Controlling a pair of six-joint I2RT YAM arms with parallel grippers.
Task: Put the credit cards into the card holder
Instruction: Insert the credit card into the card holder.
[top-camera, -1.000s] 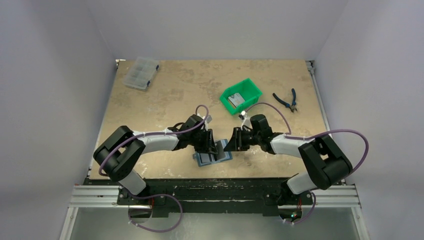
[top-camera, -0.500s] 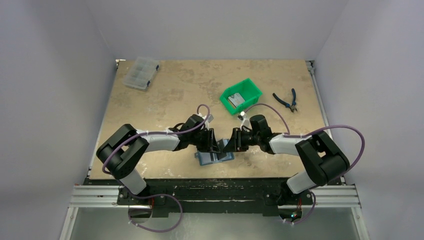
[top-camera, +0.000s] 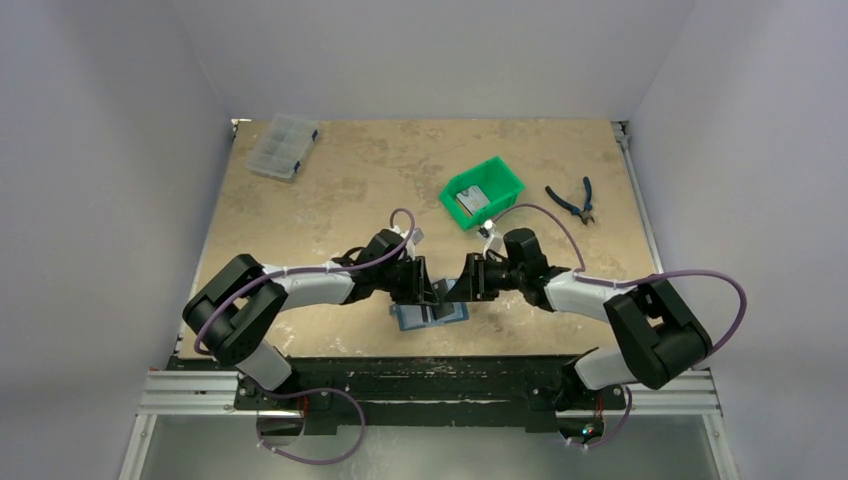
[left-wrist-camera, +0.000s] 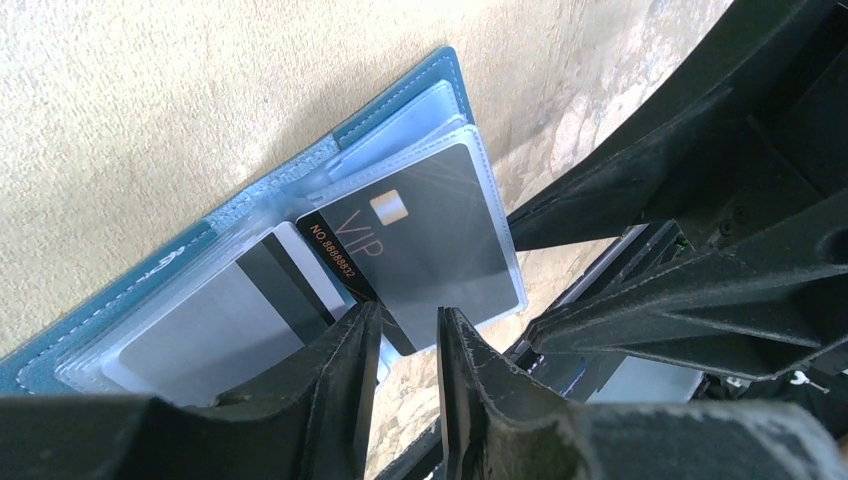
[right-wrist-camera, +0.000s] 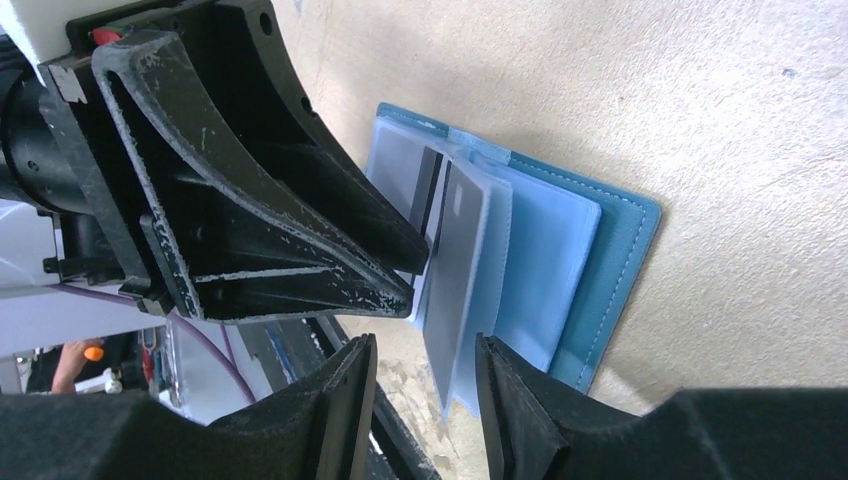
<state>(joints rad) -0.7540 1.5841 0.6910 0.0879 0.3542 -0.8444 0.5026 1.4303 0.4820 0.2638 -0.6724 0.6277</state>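
Lying open on the table (top-camera: 320, 200), close to its near edge and between the two arms: card holder (top-camera: 428, 316), teal cover down, clear sleeves fanned upward. Both claws meet just above it.

State of left gripper (left-wrist-camera: 405, 325): jaws stand narrowly apart. The corner of a dark card (left-wrist-camera: 420, 235) marked VIP, seated in a clear sleeve, lies in the gap. Whether the fingers actually pinch it cannot be told. In the neighbouring sleeve sits a silver card (left-wrist-camera: 200, 330) with a black stripe.

State of right gripper (right-wrist-camera: 425, 345): jaws parted wider, nothing held. The free edge of one raised sleeve hangs in the gap, not visibly clamped.

Elsewhere: green bin (top-camera: 497, 172) further back, right of centre, with one grey card (top-camera: 470, 201) inside. Pliers (top-camera: 571, 199) lie right of the bin. Clear compartment box (top-camera: 283, 146) sits at the far left corner.
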